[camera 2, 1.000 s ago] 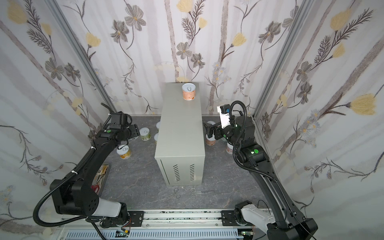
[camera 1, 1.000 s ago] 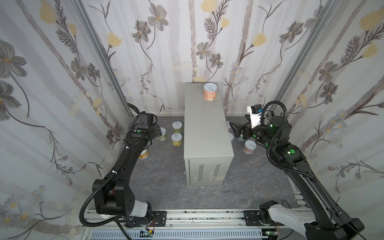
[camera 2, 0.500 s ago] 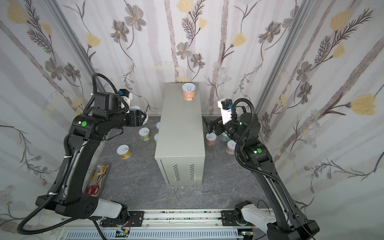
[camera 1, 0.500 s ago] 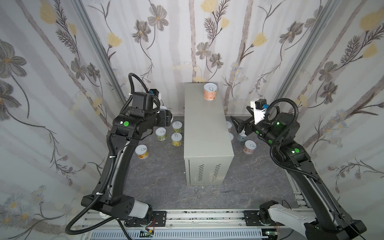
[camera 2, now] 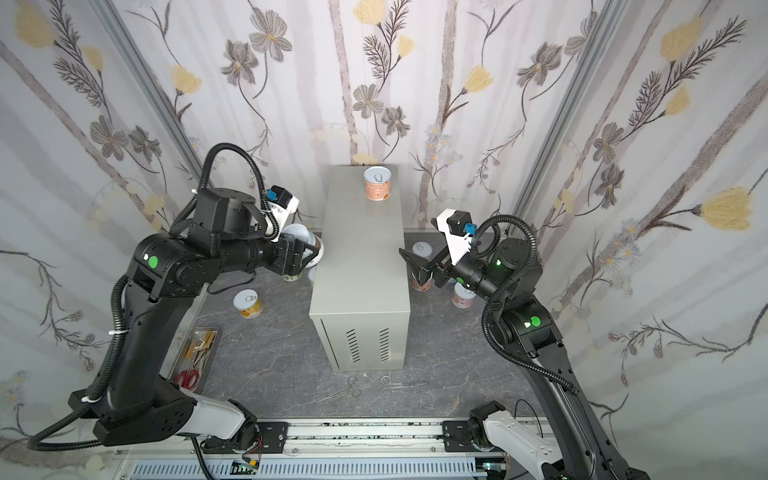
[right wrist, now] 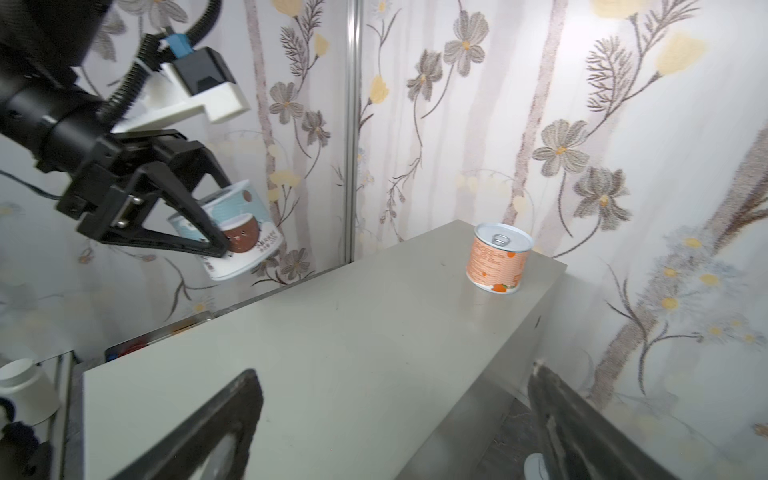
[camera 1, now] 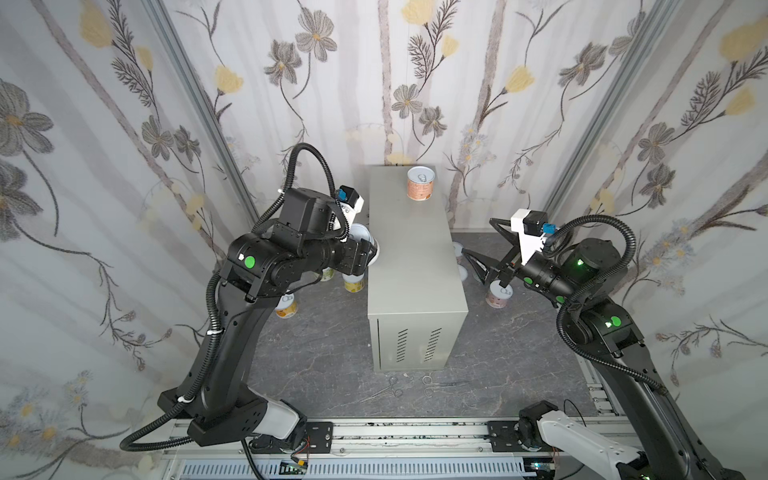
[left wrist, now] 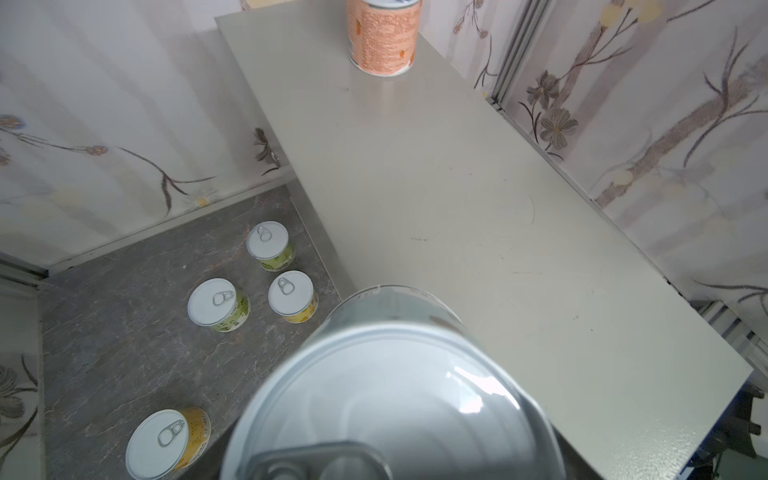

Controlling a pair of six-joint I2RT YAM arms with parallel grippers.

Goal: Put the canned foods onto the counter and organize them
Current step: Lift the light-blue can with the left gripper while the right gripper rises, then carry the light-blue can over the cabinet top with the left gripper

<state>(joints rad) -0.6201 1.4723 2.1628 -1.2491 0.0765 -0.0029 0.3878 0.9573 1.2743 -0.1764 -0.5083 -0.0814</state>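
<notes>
Left gripper (right wrist: 220, 216): black angular fingers clamped across the paper-labelled side wall of a light-blue tin (right wrist: 245, 232). The jaws are only as far apart as the tin's width. The tin is tilted and in the air, just off the left long edge of the counter (right wrist: 332, 353). From the left wrist camera its ribbed silver lid (left wrist: 395, 407) with a pull tab fills the lower frame, blurred by closeness. The label shows a brown round cartoon figure on pale blue and white.

Right gripper (camera 1: 486, 249): jaws spread wide, nothing between them. It hangs beside the counter's right long edge. Its dark, matte fingers (right wrist: 573, 424) look scuffed at the tips.

The counter is a tall light-grey metal box with a flat, faintly scratched top and slanted vent slots low on its front face (camera 1: 415, 345). One orange-labelled tin (camera 1: 421, 189) stands upright on the top near the far end, lid up.

Other tins stand on the dark marbled floor (camera 1: 324, 353). To the left of the counter I see two green-labelled ones (left wrist: 270, 245) (left wrist: 218, 305), a yellow one (left wrist: 293, 295) and a yellow-orange one (left wrist: 166, 440). On the right there is a pink one (camera 1: 498, 295), and others partly hidden by the right arm.
</notes>
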